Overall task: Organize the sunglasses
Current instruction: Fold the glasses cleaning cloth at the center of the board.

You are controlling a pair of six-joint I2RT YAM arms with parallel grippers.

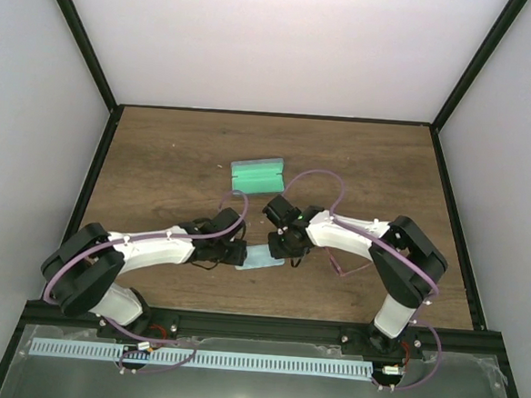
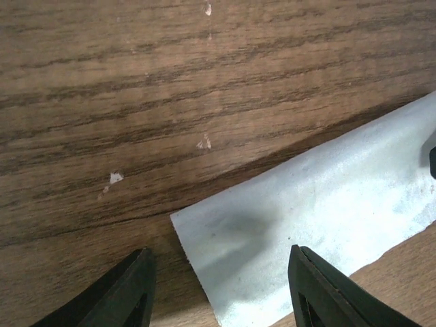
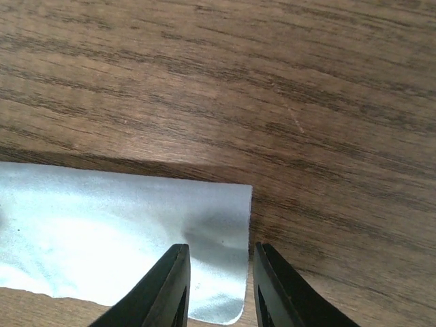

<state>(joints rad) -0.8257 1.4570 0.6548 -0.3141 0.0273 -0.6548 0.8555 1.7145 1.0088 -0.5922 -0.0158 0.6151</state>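
The light-blue cloth [image 1: 263, 260] is flanked by both grippers at the near middle of the table [image 1: 159, 155]. The left gripper [image 2: 219, 255] is held partly open over one cloth corner, with nothing gripped. The right gripper [image 3: 219, 248] is only narrowly parted astride the opposite edge and appears empty. The sunglasses [image 1: 345, 266] (only a faint pinkish outline) are judged to lie beside the right forearm, well apart from the open case [image 1: 257, 175] farther back. They could be swept aside by that arm, or the cloth bunched by uneven pinching.
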